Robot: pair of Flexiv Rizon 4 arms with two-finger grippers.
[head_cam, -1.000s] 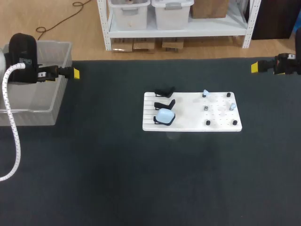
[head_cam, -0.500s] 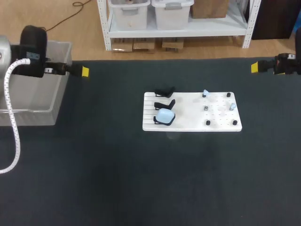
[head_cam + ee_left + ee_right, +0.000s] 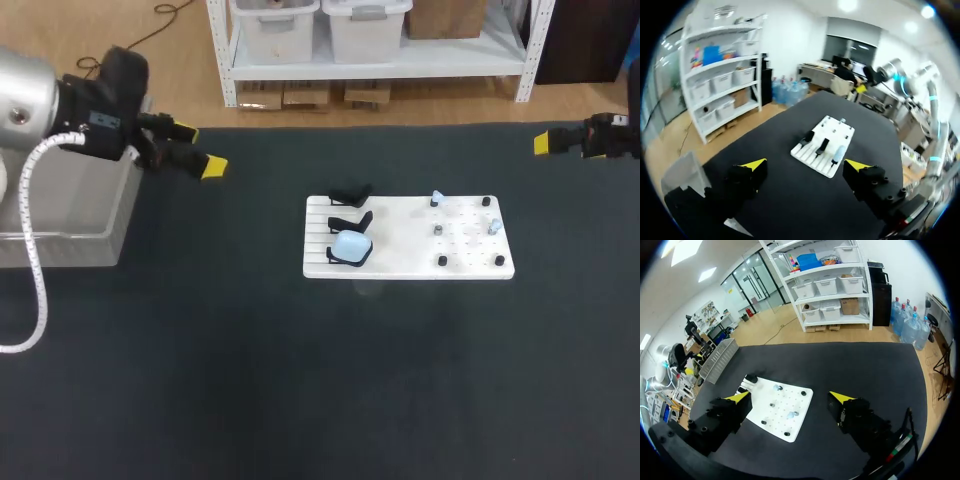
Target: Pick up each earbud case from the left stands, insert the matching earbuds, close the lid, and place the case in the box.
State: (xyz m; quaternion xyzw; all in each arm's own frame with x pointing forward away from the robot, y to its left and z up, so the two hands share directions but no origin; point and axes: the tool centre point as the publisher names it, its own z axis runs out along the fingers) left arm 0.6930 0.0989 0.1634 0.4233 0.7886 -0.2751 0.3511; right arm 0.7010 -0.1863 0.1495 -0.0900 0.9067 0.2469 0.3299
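L tool wide open, empty, above bench beside clear box. R tool wide open, empty. Light-blue earbud case on white board's nearest black stand.

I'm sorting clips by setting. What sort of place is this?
Probably a robotics lab bench rigged for an assembly trial: a black table holds a white board with stands and one pale blue case, a clear box sits at its edge, and the left gripper and right gripper hang open.
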